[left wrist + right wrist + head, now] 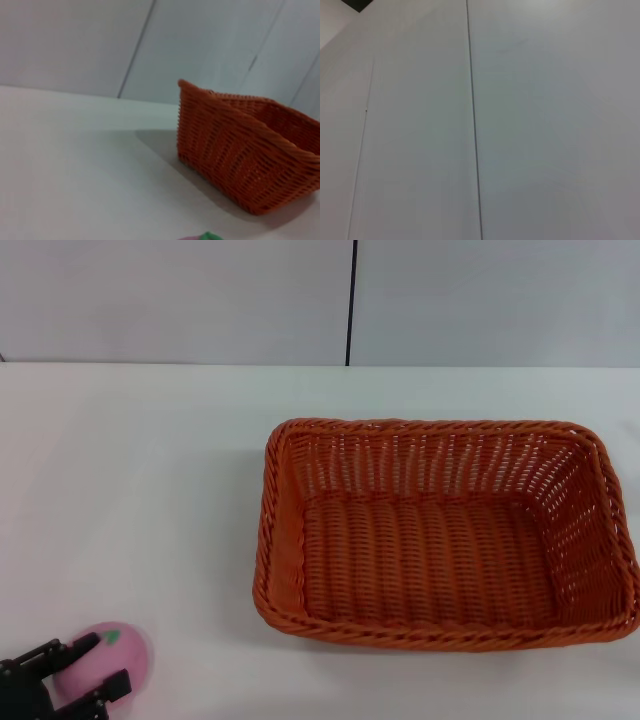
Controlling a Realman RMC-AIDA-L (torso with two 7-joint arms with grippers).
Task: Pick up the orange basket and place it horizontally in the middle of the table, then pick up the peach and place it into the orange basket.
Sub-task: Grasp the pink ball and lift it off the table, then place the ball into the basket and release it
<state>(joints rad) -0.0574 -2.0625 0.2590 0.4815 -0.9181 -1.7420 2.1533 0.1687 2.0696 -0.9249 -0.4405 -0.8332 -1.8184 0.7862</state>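
Head view: the orange basket sits upright on the white surface. Well to its left, the left gripper has its fingers spread around the peach, not clenched. Left wrist view: the basket stands beyond the peach's edge. Right wrist view: only wall panels.

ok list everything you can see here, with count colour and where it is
basket: one, bright orange, upright on the table, right of centre in the head view, long side across, nothing inside it
peach: one, pink with a small green leaf mark, on the table near the front left corner, well apart from the basket
table: one, white, fills the space in front of the robot
wall: pale grey panels with a dark vertical seam, behind the table
left gripper: one, black, at the front left, fingers open on either side of the peach
right gripper: not visible in any view; its wrist camera shows only wall panels
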